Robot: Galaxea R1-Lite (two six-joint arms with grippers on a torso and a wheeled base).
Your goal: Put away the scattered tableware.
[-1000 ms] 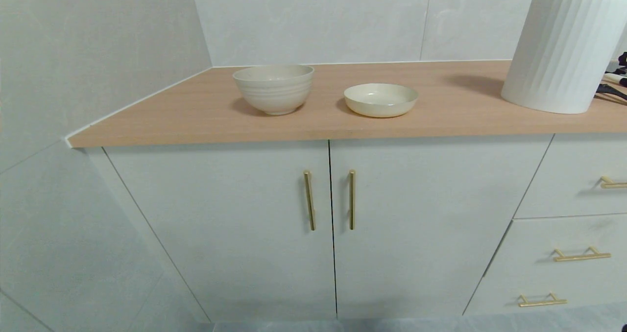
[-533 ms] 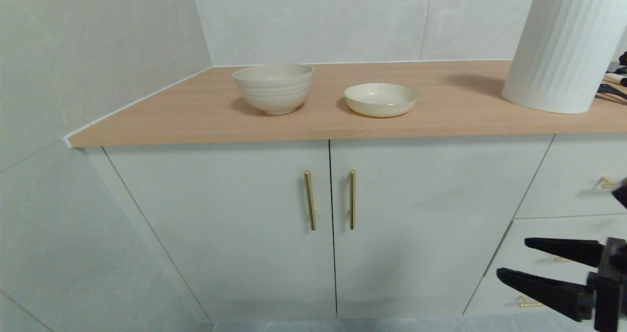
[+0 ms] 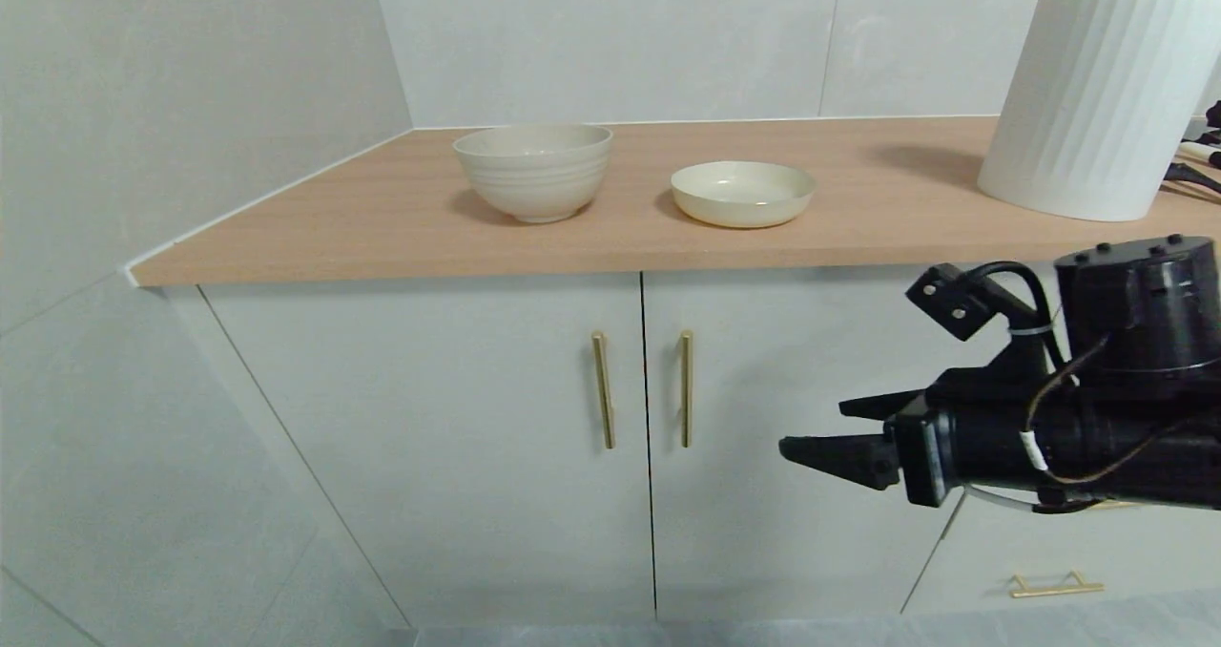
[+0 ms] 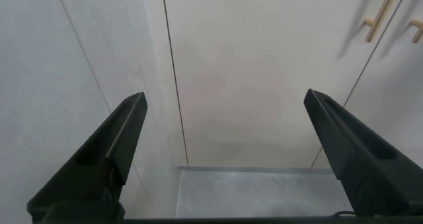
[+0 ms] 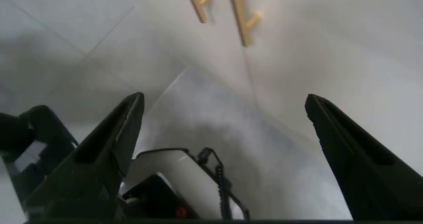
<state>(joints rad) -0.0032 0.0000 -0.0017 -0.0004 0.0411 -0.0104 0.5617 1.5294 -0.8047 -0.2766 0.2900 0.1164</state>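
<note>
The white two-door cabinet point(image 3: 429, 437) is judged to be the storage place, and opening it appears to be the step in hand. The wood-grain worktop point(image 3: 382, 218) above it carries the tableware: a beige ribbed ceramic bowl point(image 3: 532, 172) and, near it on the robot's right, a shallow cream dish point(image 3: 742, 193), both upright and untouched. The right door's brass bar handle point(image 3: 685, 389) should be approached square-on, enclosed at mid-length, and pulled along the door's swing arc so that the bar is not twisted. The right arm is held roughly level in front of the right door, below the worktop edge. The right gripper point(image 3: 813, 427) is pointed towards the handles, apart from them, with its fingers spread and nothing between them. The left gripper point(image 4: 225, 108) is likewise spread and empty, facing the cabinet's lower front.
</note>
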